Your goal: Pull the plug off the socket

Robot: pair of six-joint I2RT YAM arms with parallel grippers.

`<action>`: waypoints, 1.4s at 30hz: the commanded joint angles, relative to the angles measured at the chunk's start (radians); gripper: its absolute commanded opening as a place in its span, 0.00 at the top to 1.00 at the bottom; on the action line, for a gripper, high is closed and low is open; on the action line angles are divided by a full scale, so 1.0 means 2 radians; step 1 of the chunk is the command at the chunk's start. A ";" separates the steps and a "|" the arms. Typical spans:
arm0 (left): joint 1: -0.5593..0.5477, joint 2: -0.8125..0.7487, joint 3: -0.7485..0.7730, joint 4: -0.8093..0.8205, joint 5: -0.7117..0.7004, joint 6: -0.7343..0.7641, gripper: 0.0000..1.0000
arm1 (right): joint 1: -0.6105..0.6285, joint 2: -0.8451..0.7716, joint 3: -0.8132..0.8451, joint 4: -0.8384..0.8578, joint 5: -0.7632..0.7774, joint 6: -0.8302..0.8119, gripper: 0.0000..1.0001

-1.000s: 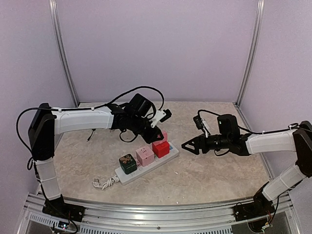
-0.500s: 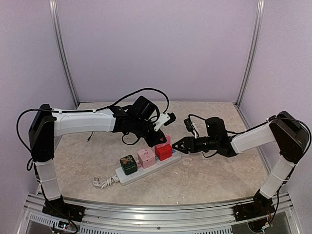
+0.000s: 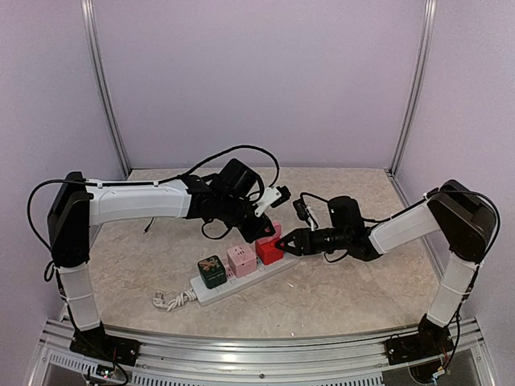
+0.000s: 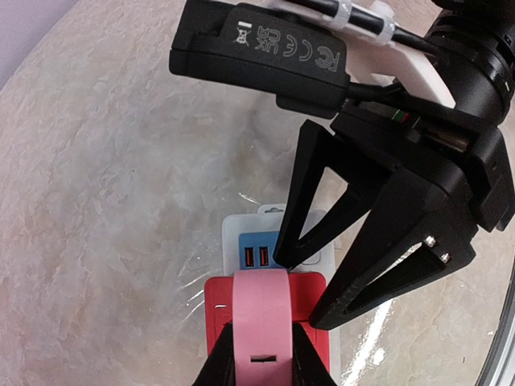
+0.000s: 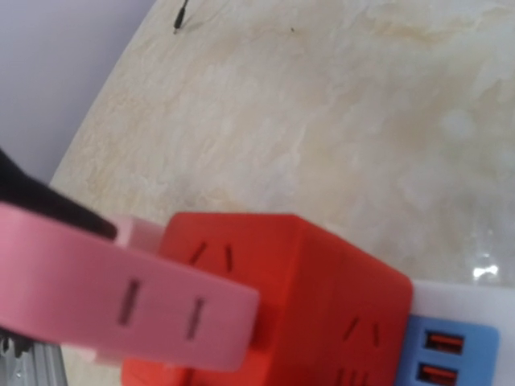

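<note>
Left tool (image 4: 261,363) clenched on pink adapter (image 4: 261,310), left arm (image 3: 137,201) reaching over socket (image 3: 206,293). Right tool (image 4: 304,289) closing, tips at red adapter (image 5: 322,297), right forearm (image 3: 396,228) low, level.

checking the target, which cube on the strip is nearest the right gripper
The red cube, by the right gripper; pink cube and green cube sit farther.

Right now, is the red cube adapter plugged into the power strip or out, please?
Plugged in: the red cube adapter sits flush on the power strip beside its USB ports.
</note>
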 commanded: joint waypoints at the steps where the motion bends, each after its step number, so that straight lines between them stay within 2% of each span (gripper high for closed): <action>1: -0.013 0.002 -0.006 -0.008 0.002 0.004 1.00 | 0.005 0.024 0.007 -0.009 0.023 0.005 0.57; 10: -0.008 -0.023 -0.005 0.019 0.036 -0.002 1.00 | 0.006 0.039 -0.003 -0.012 0.040 0.013 0.66; 15: -0.012 -0.018 0.001 0.016 0.004 0.013 1.00 | 0.006 0.044 -0.005 -0.017 0.047 0.013 0.68; 24: 0.031 -0.052 -0.034 0.092 0.075 -0.080 1.00 | 0.011 0.058 -0.002 -0.030 0.062 0.003 0.73; 31: -0.002 -0.034 -0.004 0.047 0.007 -0.024 1.00 | 0.016 0.067 0.007 -0.042 0.069 -0.004 0.75; 33: 0.013 -0.034 -0.008 0.057 0.038 -0.045 1.00 | 0.017 0.068 0.008 -0.045 0.070 -0.006 0.76; 35: 0.041 -0.036 -0.013 0.073 0.092 -0.091 1.00 | 0.017 0.068 0.010 -0.049 0.072 -0.007 0.76; 38: 0.070 -0.045 -0.024 0.102 0.138 -0.154 1.00 | 0.017 0.068 0.011 -0.052 0.073 -0.010 0.76; 42: 0.059 -0.049 -0.012 0.083 0.117 -0.134 1.00 | 0.017 0.067 0.014 -0.057 0.074 -0.013 0.77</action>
